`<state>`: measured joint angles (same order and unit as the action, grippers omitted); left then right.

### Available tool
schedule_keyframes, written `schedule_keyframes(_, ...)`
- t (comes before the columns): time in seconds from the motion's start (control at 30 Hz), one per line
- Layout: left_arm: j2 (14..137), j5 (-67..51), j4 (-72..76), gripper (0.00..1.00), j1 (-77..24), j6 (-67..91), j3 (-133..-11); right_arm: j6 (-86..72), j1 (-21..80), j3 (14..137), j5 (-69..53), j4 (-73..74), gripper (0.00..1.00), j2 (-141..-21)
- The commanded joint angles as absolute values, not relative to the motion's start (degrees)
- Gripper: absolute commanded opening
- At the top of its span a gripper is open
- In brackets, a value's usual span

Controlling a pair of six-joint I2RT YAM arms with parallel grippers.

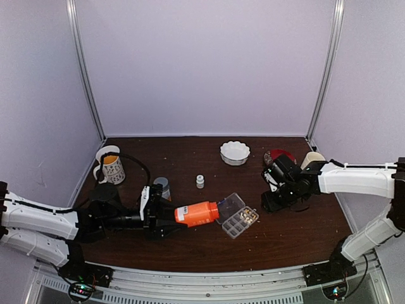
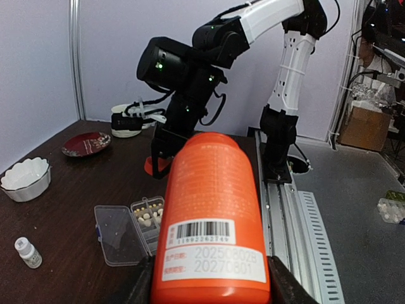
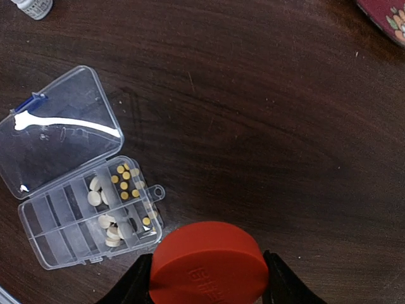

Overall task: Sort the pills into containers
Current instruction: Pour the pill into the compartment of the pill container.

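Pills [image 3: 104, 218] in open pill box [image 3: 44, 240] cells | left end effector [image 2: 212, 288] clamped on orange bottle [image 2: 212, 190] | right end effector [image 3: 209, 282] clamped on orange cap [image 3: 209, 253]

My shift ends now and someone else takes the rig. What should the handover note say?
The left gripper is shut on the orange bottle, held on its side, mouth toward the pill box.
The right gripper is shut on the orange cap, beside the box.
Done: cap off, box open on the table, pills in a few cells at one end.
Left: the other cells look empty; probably tip pills into them, then recap the bottle.
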<state>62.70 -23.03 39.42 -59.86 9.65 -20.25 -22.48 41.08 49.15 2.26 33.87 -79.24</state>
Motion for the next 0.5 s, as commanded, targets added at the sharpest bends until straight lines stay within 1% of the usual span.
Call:
schedule_keyframes(0.0, 67.8, -20.17, 44.63, 0.0, -61.29, 9.12, -20.95, -24.13, 39.17, 48.24, 0.12, 32.4, 0.02, -82.31)
schedule_keyframes(0.13, 71.82, -19.32, 45.27, 0.0, -62.17, 9.37, -21.92, -24.35, 37.88, 47.78, 0.15, 31.26, 0.01, -84.07)
schedule_keyframes(0.3, 75.94, -17.83, 48.48, 0.0, -62.4, 10.52, -21.68, -25.13, 36.83, 46.44, 0.73, 29.83, 0.01, -83.81)
schedule_keyframes(0.47, 79.22, -15.54, 46.5, 0.0, -62.99, 10.9, -23.74, -24.72, 35.82, 47.02, 0.78, 30.96, 0.0, -84.9)
